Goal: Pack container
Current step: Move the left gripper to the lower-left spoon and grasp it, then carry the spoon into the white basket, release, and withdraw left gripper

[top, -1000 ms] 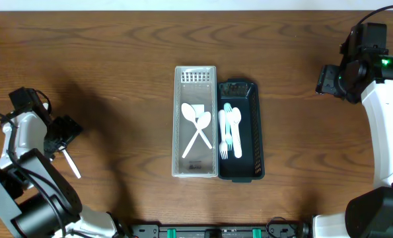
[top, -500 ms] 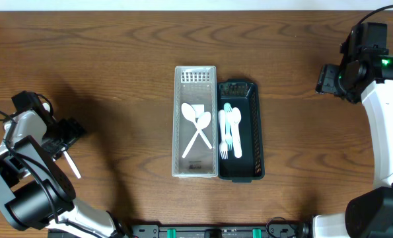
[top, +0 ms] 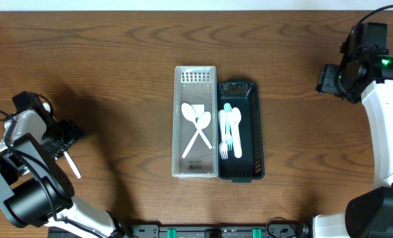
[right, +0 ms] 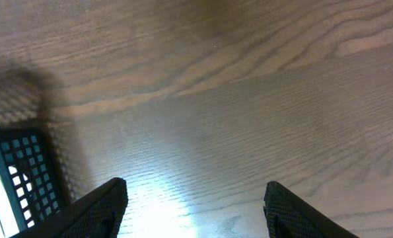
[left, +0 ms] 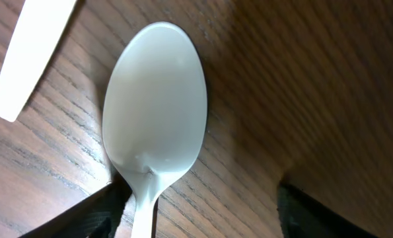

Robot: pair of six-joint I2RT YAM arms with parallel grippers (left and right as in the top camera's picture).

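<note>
A white plastic spoon (left: 155, 99) lies bowl-up on the wooden table, its handle running between my left gripper's (left: 199, 210) open fingers, close to the left finger. In the overhead view my left gripper (top: 65, 134) is low at the table's far left, and a white utensil (top: 72, 165) lies just beside it. A clear container (top: 178, 119) at the centre holds two white spoons (top: 197, 125). A black basket (top: 257, 132) next to it holds several white and teal utensils (top: 230, 132). My right gripper (top: 329, 79) is open and empty over bare wood.
A second white utensil handle (left: 31, 56) lies beside the spoon's bowl. The black basket's corner (right: 18, 172) shows at the left edge of the right wrist view, with my right gripper (right: 196, 205) over wood to its right.
My left arm has shifted slightly and settled low over the spoon. The right arm and both containers have not moved.
</note>
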